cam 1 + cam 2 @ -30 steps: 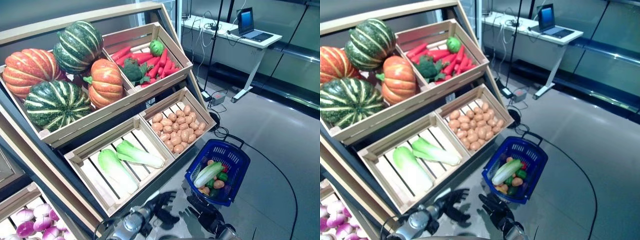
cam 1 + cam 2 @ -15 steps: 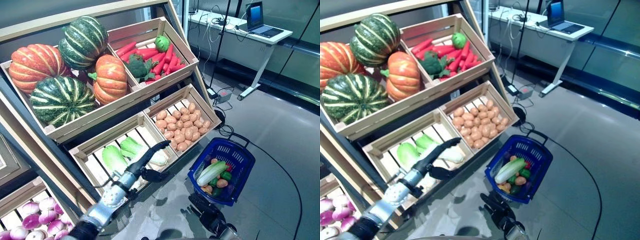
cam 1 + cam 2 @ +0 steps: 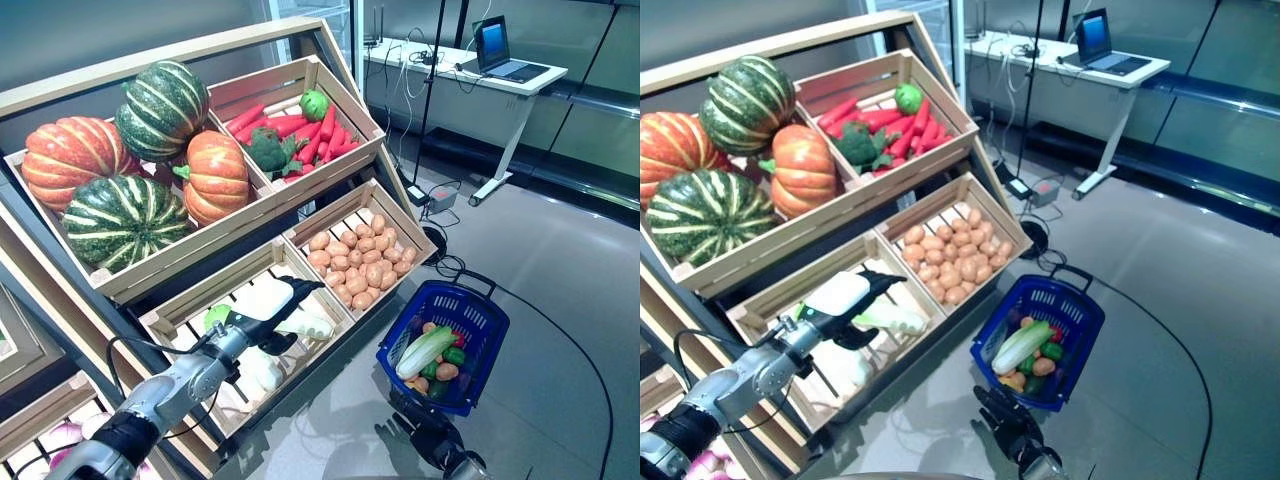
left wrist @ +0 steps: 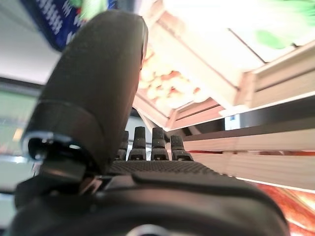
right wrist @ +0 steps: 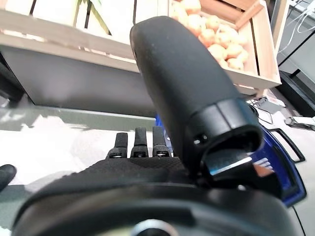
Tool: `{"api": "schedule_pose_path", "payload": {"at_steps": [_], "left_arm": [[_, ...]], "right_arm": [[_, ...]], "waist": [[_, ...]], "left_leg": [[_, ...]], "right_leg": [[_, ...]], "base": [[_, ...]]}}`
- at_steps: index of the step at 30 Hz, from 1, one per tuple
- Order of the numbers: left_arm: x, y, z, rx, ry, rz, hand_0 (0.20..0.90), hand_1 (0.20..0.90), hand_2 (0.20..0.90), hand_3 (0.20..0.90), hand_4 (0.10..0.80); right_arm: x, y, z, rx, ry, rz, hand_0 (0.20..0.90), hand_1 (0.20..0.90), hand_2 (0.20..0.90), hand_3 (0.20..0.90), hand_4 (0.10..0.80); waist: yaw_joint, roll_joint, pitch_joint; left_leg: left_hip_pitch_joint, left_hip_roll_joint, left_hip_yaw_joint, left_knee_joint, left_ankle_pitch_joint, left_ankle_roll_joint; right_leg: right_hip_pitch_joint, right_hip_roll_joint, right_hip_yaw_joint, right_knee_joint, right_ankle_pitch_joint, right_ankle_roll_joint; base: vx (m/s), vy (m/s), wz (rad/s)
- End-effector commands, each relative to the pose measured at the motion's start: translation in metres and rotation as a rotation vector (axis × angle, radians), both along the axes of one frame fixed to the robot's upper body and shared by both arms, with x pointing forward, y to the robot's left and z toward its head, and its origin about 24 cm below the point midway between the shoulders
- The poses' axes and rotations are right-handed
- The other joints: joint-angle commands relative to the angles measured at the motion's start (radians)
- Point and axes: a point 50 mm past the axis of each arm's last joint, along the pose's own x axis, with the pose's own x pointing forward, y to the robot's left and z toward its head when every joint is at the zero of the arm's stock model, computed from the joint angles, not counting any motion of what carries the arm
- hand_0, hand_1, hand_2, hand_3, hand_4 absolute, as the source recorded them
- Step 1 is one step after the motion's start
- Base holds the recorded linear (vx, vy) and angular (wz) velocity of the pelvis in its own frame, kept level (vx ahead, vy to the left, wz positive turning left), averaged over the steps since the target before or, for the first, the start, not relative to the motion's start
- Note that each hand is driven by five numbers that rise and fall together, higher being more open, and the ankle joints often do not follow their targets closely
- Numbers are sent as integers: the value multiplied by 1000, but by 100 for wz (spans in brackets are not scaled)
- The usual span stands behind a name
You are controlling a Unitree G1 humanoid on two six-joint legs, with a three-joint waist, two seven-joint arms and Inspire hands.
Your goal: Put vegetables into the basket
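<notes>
The blue basket [image 3: 459,293] stands on the floor right of the wooden stand. In it lie a pale green cabbage [image 3: 425,350], a green pepper [image 3: 446,354] and small brown potatoes [image 3: 446,370]. My left hand [image 3: 281,299] is open, fingers straight, over the lower left crate [image 3: 166,310], just above a pale cabbage [image 3: 312,323]; I cannot tell if it touches it. Its straight fingers [image 4: 152,143] and thumb [image 4: 93,88] show in the left wrist view. My right hand [image 3: 432,441] is open and empty, low over the floor in front of the basket [image 5: 275,164].
The slanted wooden stand [image 3: 200,245] fills the left and back, with a potato crate [image 3: 362,262] beside the basket. A white desk [image 3: 470,75] with a laptop stands at the back right. Grey floor [image 3: 560,300] lies right of the basket.
My left hand has risen from near the floor and reached into the lower left crate, now over the cabbage. The right hand has stayed low by the basket.
</notes>
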Motion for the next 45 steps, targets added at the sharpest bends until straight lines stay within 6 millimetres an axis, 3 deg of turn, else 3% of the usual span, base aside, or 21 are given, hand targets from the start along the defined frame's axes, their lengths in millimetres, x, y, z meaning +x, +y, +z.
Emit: {"api": "schedule_pose_path", "payload": {"at_steps": [1, 6, 11, 14, 16, 19, 24, 31, 32, 34, 45], "left_arm": [[40, 30, 56, 134, -274, 54, 900, 900, 900, 900, 800], [44, 49, 46, 285, -253, 92, 900, 900, 900, 900, 800], [55, 63, 55, 385, -258, 143, 900, 900, 900, 900, 800], [69, 69, 73, 412, -298, 194, 900, 900, 900, 900, 800], [72, 69, 77, 408, -311, 205, 900, 900, 900, 900, 800], [87, 66, 100, 417, -388, 217, 900, 900, 900, 900, 800], [99, 64, 121, 445, -430, 232, 900, 900, 900, 900, 800], [105, 71, 131, 512, -460, 270, 900, 900, 900, 900, 800], [105, 71, 132, 512, -462, 270, 900, 900, 900, 900, 800], [107, 77, 142, 551, -492, 312, 900, 900, 900, 900, 800], [103, 108, 174, 634, -528, 484, 900, 900, 900, 900, 800]], "right_arm": [[15, -2, 10, 30, -129, -22, 900, 900, 900, 900, 800], [45, -13, 26, -1, -211, -3, 900, 900, 900, 900, 800], [76, -28, 44, -30, -294, -8, 900, 900, 900, 900, 800], [100, -34, 61, -47, -361, -13, 900, 900, 900, 900, 800], [105, -34, 64, -48, -372, -15, 900, 900, 900, 900, 800], [124, -33, 78, -67, -421, -2, 900, 900, 900, 900, 800], [139, -31, 91, -60, -470, 1, 900, 900, 900, 900, 800], [153, -41, 108, -94, -504, 10, 900, 900, 900, 900, 800], [153, -41, 108, -94, -507, 10, 900, 900, 900, 900, 800], [161, -45, 117, -115, -522, 36, 900, 900, 900, 900, 800], [167, -69, 137, -160, -545, 3, 900, 900, 900, 900, 800]], "waist": [[-32, -11, 15], [-42, -12, 78], [-46, -21, 160], [-51, -26, 224], [-50, -26, 236], [-58, -27, 292], [-60, -34, 332], [-64, -38, 374], [-64, -38, 373], [-60, -40, 388], [-57, -52, 409]], "left_leg": [[-43, -15, 5, 23, -41, 31], [-121, 6, -13, 173, -67, 29], [-262, 29, -27, 380, -131, 23], [-370, 41, -42, 498, -169, 26], [-394, 45, -41, 529, -184, 24], [-498, 57, -35, 635, -217, 17], [-601, 72, -52, 760, -266, 10], [-724, 105, -91, 939, -360, -15], [-733, 104, -86, 925, -332, -7], [-779, 110, -109, 995, -381, -20], [-935, 123, -147, 1136, -428, -25]], "right_leg": [[-16, -7, 57, 51, -47, -26], [-113, -32, 93, 239, -105, -31], [-229, -70, 126, 382, -141, -34], [-326, -92, 149, 481, -157, -38], [-350, -96, 153, 511, -170, -39], [-455, -116, 173, 625, -189, -42], [-566, -137, 198, 770, -223, -40], [-697, -168, 230, 951, -301, -24], [-706, -168, 226, 936, -274, -32], [-756, -172, 241, 1005, -317, -25], [-919, -181, 254, 1122, -346, -20]], "base": [[32, 37, -7], [-37, 48, -10], [-138, 55, -11], [-200, 58, 6], [-159, 78, -5], [-244, 100, 0], [-125, 57, -1], [-69, 39, 13], [-76, 48, 9], [-47, 51, -3], [-48, 57, 4]]}}
